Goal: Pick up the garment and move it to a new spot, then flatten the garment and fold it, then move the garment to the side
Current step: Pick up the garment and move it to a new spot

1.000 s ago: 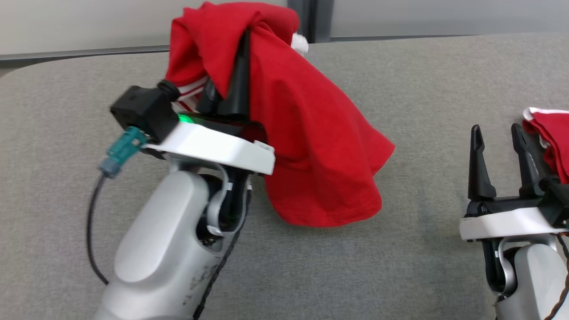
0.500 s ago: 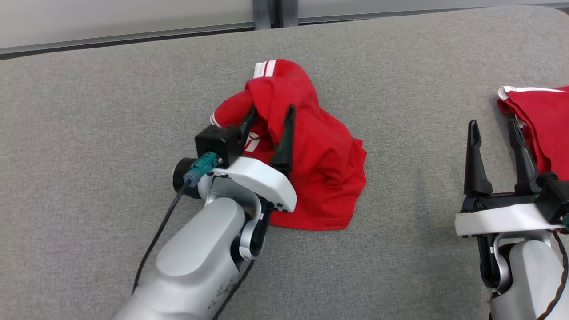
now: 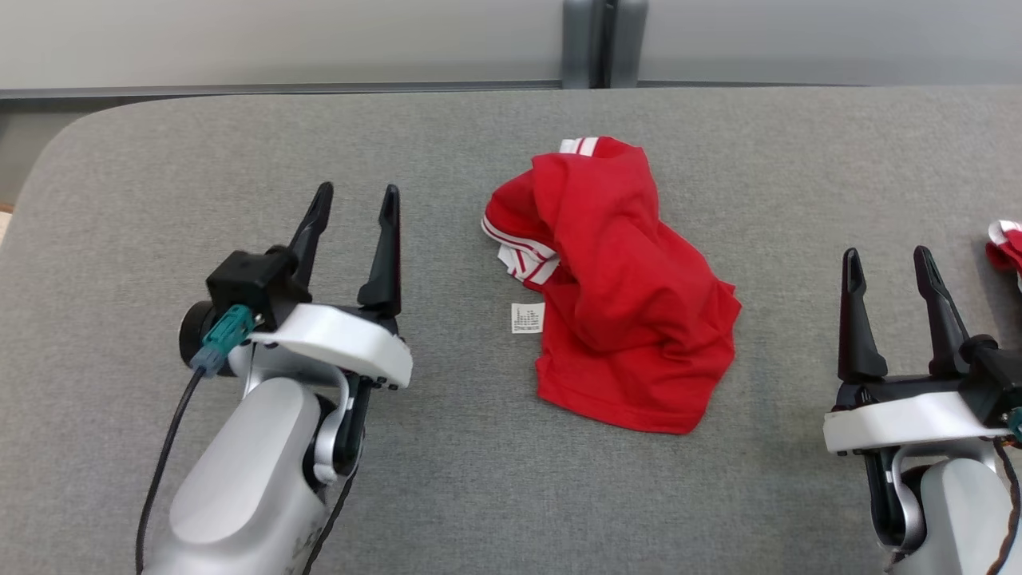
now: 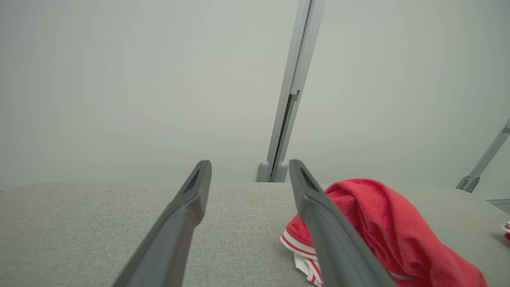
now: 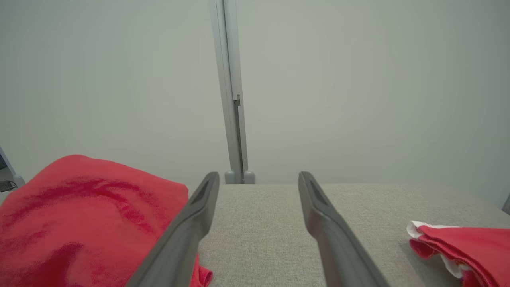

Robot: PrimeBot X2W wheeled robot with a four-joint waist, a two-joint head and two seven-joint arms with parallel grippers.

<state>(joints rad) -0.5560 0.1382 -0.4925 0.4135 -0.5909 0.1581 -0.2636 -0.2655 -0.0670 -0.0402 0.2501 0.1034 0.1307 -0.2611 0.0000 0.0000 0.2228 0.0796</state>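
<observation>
The garment (image 3: 627, 295), red with white-striped trim and a white label, lies crumpled in a heap on the middle of the grey padded table (image 3: 479, 495). My left gripper (image 3: 355, 200) stands open to the left of it, apart from the cloth, nothing between its fingers. My right gripper (image 3: 886, 259) is open at the lower right, also empty. In the left wrist view the garment (image 4: 382, 223) lies just right of the right finger (image 4: 318, 215). The right wrist view has the garment (image 5: 79, 215) at the lower left, beside my open gripper (image 5: 259, 179).
A second red and white piece of cloth (image 3: 1006, 247) lies at the table's right edge, also seen in the right wrist view (image 5: 466, 243). A pale wall with a grey vertical post (image 3: 604, 40) runs behind the table. The table's left corner is rounded.
My left gripper opened and let the garment drop onto the table, then drew back to the left. The head camera has shifted. The right gripper stays open.
</observation>
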